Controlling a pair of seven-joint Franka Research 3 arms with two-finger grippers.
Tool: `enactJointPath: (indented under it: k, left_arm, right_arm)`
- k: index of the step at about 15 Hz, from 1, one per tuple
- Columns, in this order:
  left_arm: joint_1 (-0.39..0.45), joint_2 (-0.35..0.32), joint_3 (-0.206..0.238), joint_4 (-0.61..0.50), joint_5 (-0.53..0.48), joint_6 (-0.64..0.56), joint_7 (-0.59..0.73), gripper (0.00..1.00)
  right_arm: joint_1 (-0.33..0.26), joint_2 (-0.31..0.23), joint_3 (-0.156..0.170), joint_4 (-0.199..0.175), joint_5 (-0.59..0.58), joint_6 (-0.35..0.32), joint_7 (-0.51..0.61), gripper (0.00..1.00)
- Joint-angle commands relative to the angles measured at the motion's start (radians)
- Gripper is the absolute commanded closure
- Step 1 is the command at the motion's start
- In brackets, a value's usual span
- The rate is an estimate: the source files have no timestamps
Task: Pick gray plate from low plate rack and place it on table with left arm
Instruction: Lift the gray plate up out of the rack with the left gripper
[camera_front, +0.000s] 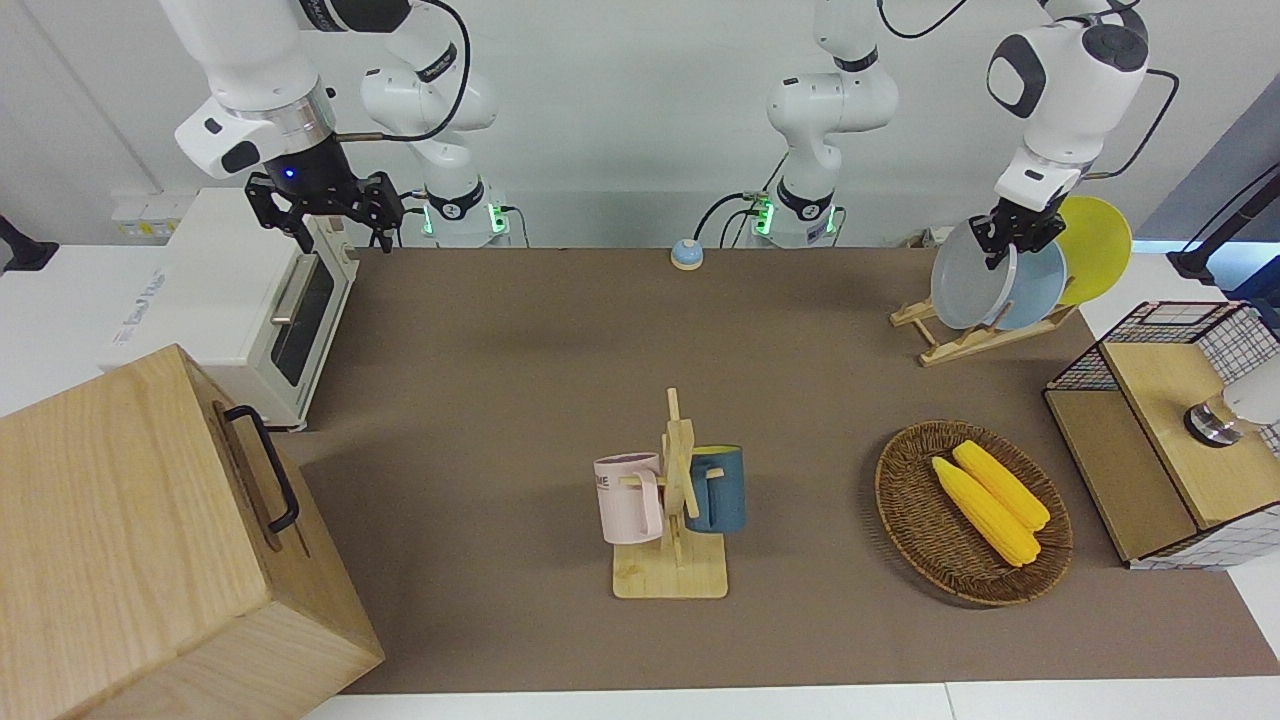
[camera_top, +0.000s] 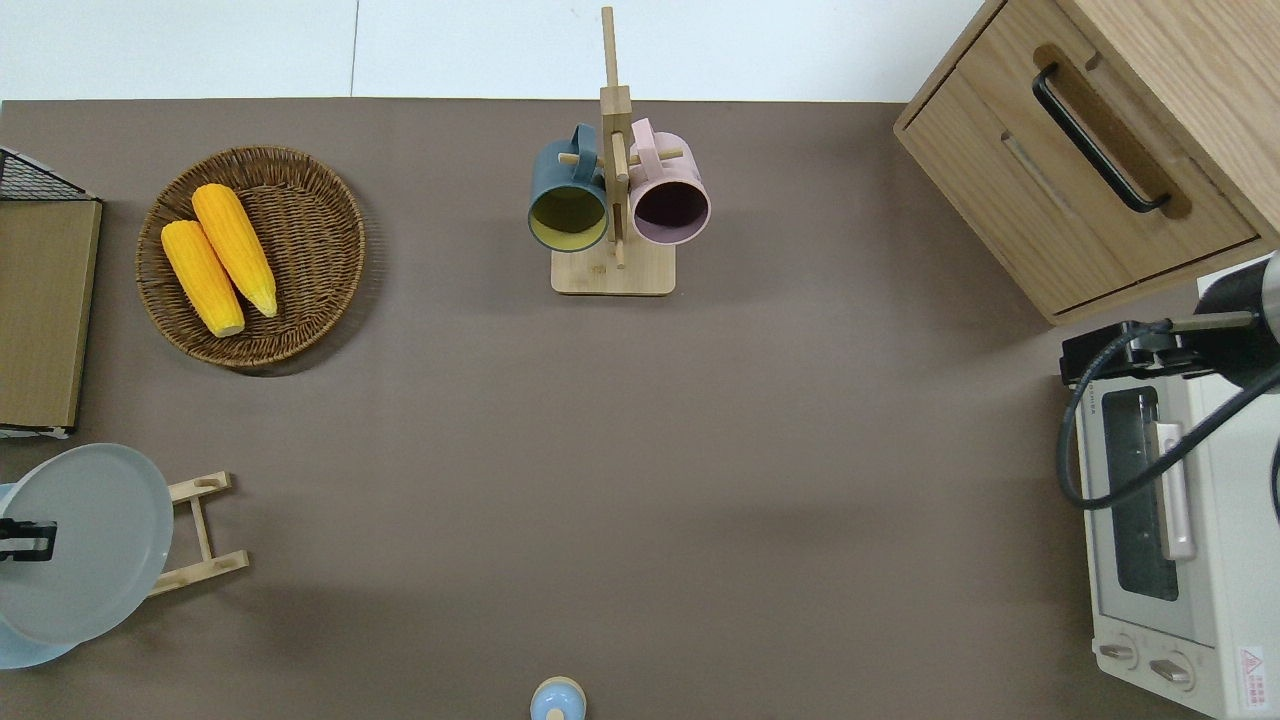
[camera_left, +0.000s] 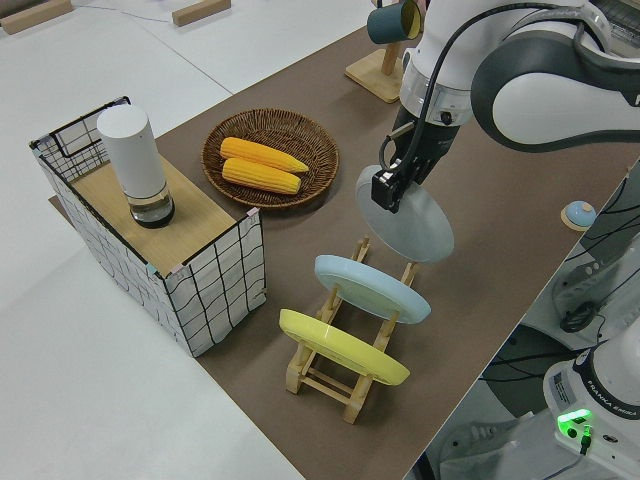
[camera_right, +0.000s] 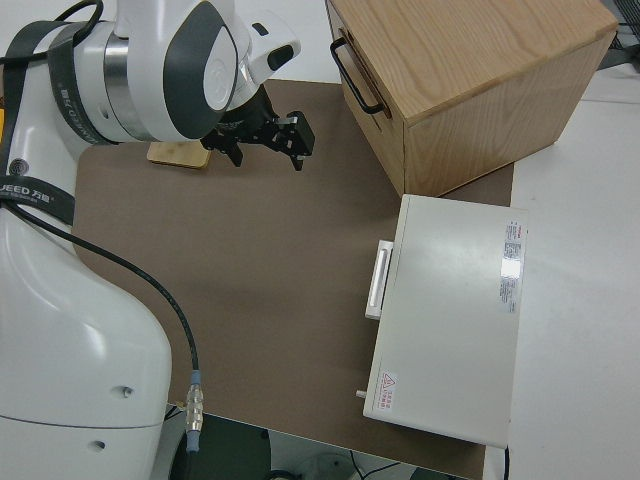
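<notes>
Gray plate (camera_left: 408, 222) above brown table (camera_front: 520, 360)

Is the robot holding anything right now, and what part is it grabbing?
Yes. The left end effector holds the gray plate by its upper rim, lifted clear above the low plate rack. The right arm is parked, holding nothing.

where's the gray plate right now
The gray plate hangs in the left claw, lifted clear of the rack, above the blue plate at the left arm's end of the table.
</notes>
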Motion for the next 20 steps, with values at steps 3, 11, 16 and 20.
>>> enactJointPath:
  k: [3, 11, 16, 20]
  left_arm:
    - [-0.005, 0.004, -0.059, 0.137, -0.06, -0.152, -0.053, 1.0]
    - [-0.005, 0.004, -0.15, 0.183, -0.229, -0.241, -0.2, 1.0]
    - [-0.005, 0.021, -0.153, 0.174, -0.373, -0.253, -0.203, 1.0]
    - [-0.005, 0.055, -0.153, 0.161, -0.496, -0.259, -0.188, 1.0]
  right_arm:
    - [-0.002, 0.002, 0.003, 0.005, 0.003, -0.006, 0.004, 0.017]
    - [-0.002, 0.002, 0.003, 0.005, 0.004, -0.006, 0.004, 0.017]
    - [-0.002, 0.002, 0.003, 0.005, 0.004, -0.006, 0.004, 0.017]
    - [-0.002, 0.002, 0.003, 0.005, 0.003, -0.006, 0.004, 0.017]
